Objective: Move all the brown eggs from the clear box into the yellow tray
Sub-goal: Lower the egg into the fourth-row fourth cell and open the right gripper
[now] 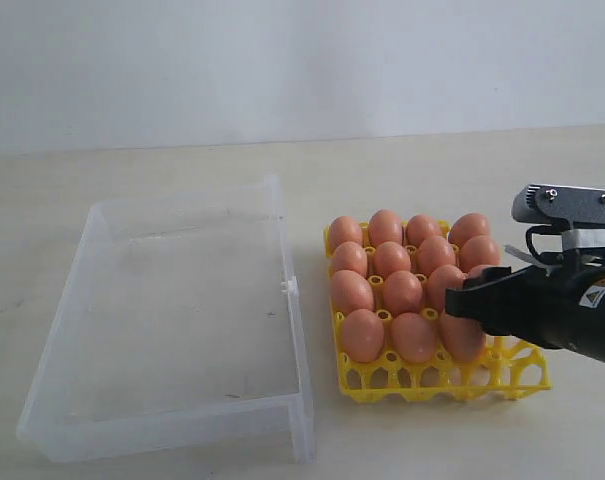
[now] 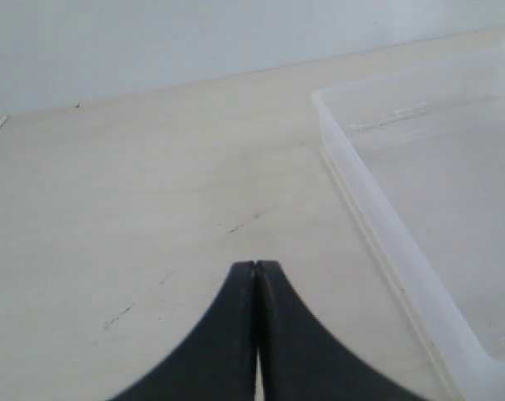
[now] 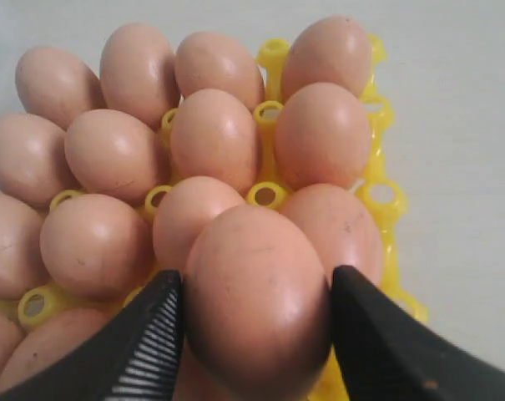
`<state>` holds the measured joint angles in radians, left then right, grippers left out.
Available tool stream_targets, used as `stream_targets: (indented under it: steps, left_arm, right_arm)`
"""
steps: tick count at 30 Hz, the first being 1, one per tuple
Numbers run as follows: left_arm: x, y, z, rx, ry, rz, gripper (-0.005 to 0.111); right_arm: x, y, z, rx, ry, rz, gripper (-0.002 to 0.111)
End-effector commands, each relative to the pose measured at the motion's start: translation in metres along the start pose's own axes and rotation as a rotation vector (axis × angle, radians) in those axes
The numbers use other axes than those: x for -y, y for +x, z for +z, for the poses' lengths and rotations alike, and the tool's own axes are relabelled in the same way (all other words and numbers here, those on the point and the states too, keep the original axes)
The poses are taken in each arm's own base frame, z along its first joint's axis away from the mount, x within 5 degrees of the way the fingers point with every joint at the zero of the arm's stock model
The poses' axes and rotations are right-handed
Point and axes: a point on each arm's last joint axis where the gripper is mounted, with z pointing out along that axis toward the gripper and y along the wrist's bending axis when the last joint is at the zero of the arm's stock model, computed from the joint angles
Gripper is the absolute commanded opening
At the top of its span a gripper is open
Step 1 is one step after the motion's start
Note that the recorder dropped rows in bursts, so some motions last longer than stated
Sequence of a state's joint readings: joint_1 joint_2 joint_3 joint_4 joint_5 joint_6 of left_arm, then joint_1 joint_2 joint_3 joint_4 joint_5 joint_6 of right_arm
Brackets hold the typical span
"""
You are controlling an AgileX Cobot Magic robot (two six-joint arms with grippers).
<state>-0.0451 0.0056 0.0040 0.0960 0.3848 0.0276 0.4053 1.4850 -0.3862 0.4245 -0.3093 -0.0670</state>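
Several brown eggs (image 1: 402, 292) fill the yellow tray (image 1: 422, 385) at the right of the exterior view. My right gripper (image 1: 470, 303) reaches in from the right over the tray's near right part. In the right wrist view this gripper (image 3: 256, 278) is shut on one brown egg (image 3: 256, 309), with a finger pressed on each side of it, just above the yellow tray (image 3: 377, 200). The clear box (image 1: 182, 320) on the left holds no eggs. My left gripper (image 2: 255, 266) is shut and empty, above bare table beside the clear box (image 2: 406, 255).
A small clip (image 1: 289, 287) sticks out of the box wall that faces the tray. A narrow strip of table separates box and tray. The pale table (image 1: 282, 160) runs back to a white wall.
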Motion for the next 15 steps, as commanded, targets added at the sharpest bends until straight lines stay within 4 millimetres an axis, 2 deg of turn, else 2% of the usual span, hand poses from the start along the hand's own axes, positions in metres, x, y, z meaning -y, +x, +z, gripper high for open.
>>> stream_targets:
  steps: [1,9,15]
  left_arm:
    - [0.000,-0.002,-0.001,0.016,0.004,-0.004,0.000]
    - [0.000,-0.002,-0.001,0.016,0.004,-0.004,0.000]
    - [0.000,-0.002,-0.001,0.016,0.004,-0.004,0.000]
  right_arm:
    - [0.002,0.006,-0.003,-0.050,0.000,0.010,0.000]
    - [0.002,0.008,-0.004,-0.077,-0.004,-0.010,0.000]
    - [0.008,0.019,-0.014,-0.075,0.008,-0.020,0.000]
